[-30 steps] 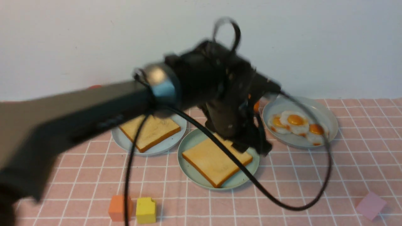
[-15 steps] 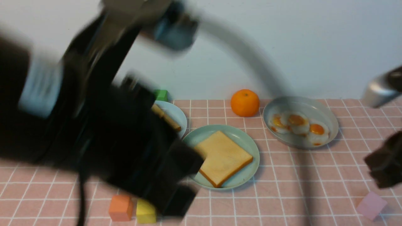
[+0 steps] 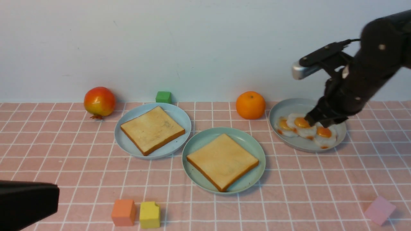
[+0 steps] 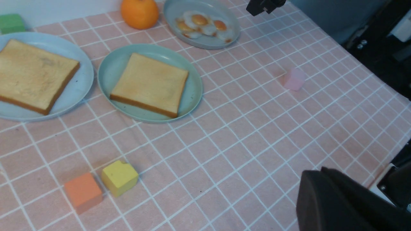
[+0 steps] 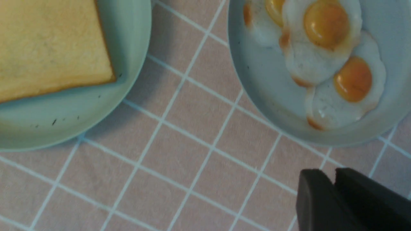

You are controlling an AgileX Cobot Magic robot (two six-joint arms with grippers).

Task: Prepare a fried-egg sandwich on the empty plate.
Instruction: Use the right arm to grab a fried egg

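The mint-green plate sits mid-table with one toast slice lying flat on it. A second toast slice lies on the pale blue plate to its left. Three fried eggs overlap on the grey-blue plate at the right. My right gripper hovers just over those eggs, and in the right wrist view its jaws stand a narrow slit apart, holding nothing. My left gripper is shut and empty, pulled back over the near left of the cloth.
A red-yellow fruit, a green cube and an orange line the back wall. Orange and yellow cubes sit near the front, a pink cube front right. The table edge runs near my left gripper.
My left arm has lifted off the mint-green plate, leaving the toast there, and swung back to the near left with its jaws closing. My right arm came in from the right over the eggs.
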